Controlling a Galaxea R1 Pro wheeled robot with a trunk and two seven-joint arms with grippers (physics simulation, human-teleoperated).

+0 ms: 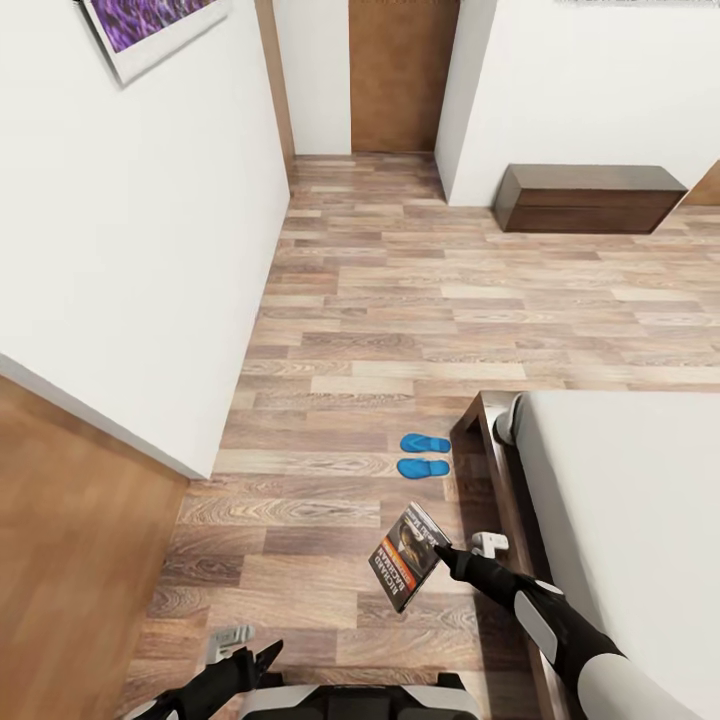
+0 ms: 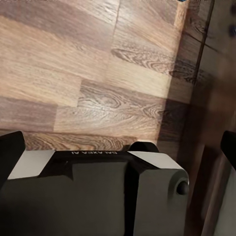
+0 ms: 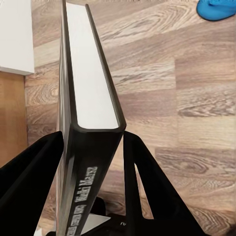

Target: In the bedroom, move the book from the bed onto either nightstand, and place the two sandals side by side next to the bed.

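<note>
Head view: the right gripper (image 1: 447, 553) is clamping the book (image 1: 408, 556) by one edge and holding it in the air above the wood-plank floor (image 1: 400, 300), just off the near corner of the bed (image 1: 620, 500). The book is tilting, cover facing up, with the white author lettering and orange strip readable. Right wrist view: the book (image 3: 88, 98) is sitting edge-on between the two dark fingers (image 3: 142, 182), both pressing against its covers, white page block facing the camera. The two sandals (image 1: 425, 455) are lying on the floor side by side, parallel and nearly touching, just beside the bed's dark wooden frame, beyond the book; one sandal's end (image 3: 216, 10) is showing in the right wrist view. The left gripper (image 1: 240, 650) is hanging low near the robot's base, carrying nothing; how far its jaws are parted I cannot tell. A low dark cabinet (image 1: 590, 198) is standing against the far white wall, well apart from the bed.
</note>
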